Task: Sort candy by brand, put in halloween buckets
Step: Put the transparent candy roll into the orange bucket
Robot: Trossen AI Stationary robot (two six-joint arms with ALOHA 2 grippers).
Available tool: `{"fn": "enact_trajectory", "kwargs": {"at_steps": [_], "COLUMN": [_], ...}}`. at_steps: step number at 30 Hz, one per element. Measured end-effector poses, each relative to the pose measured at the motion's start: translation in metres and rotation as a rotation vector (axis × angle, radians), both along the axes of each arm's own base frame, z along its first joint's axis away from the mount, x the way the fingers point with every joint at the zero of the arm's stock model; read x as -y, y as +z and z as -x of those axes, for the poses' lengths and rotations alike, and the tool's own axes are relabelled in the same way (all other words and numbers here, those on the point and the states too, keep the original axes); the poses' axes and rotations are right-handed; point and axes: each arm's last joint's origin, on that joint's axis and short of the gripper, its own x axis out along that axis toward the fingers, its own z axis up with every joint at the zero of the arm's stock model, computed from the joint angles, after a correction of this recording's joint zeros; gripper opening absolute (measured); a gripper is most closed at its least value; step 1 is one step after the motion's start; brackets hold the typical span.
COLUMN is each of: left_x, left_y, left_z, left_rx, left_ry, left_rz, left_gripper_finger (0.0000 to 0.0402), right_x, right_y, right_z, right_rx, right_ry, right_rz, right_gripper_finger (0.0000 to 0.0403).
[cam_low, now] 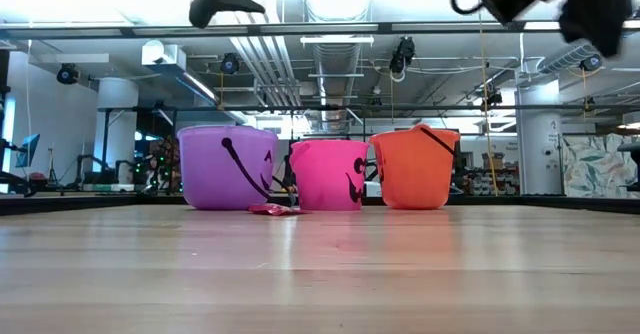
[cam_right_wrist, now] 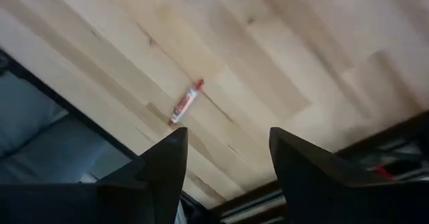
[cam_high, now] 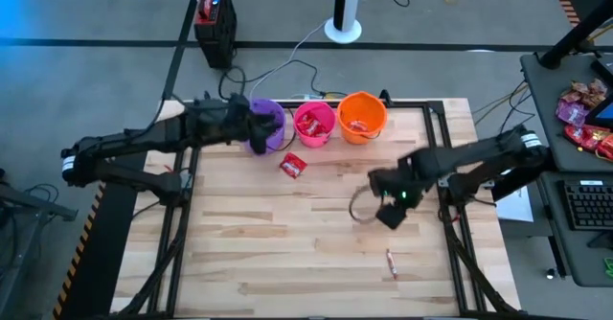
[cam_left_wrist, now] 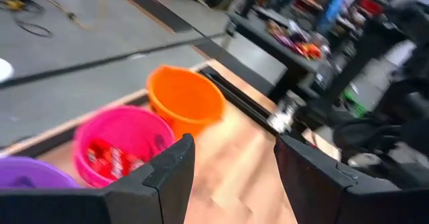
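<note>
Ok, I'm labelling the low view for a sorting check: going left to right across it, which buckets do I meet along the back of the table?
purple bucket → pink bucket → orange bucket. A red candy packet lies on the table in front, between the purple and pink ones.

3 buckets [cam_high: 314, 122] block far edge (elsewhere open).

Overhead and level table-edge views share the buckets [cam_high: 316, 121]; wrist cameras close
</note>
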Motion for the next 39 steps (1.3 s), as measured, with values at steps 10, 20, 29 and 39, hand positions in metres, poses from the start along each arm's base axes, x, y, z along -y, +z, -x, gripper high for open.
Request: {"fn": "enact_trajectory", "kwargs": {"at_steps": [10,20,29,39], "left_x": [0.024,0.032,0.050,0.058], "left_y": [-0.005,-0.005,-0.006,-0.016], "left_z": [-0.003,-0.004,-0.004,0.000], "left_rx": [-0.044,-0.045,-0.063,-0.178], "left_ry": [-0.091,-0.218,-0.301,-0.338], "left_rz": [0.033,0.069,0.058,0.050], "left_gripper_finger": [0.0190,0.0190,0.0190,0.0190], "right_x": [-0.072,-0.103,-0.112,-0.100], "right_y": [-0.088,-0.153,-0.177,-0.141], "right_z": [0.006,-0.010,-0.024,-0.026], "right_rx": [-0.009,-0.070,-0.161,-0.033], "right_ry": [-0.026,-0.077,-0.051,-0.110], "right_rz": [-0.013,0.014,0.070,0.093], "right_gripper_finger": [0.0203,0.0203,0.0102,0.0033]}}
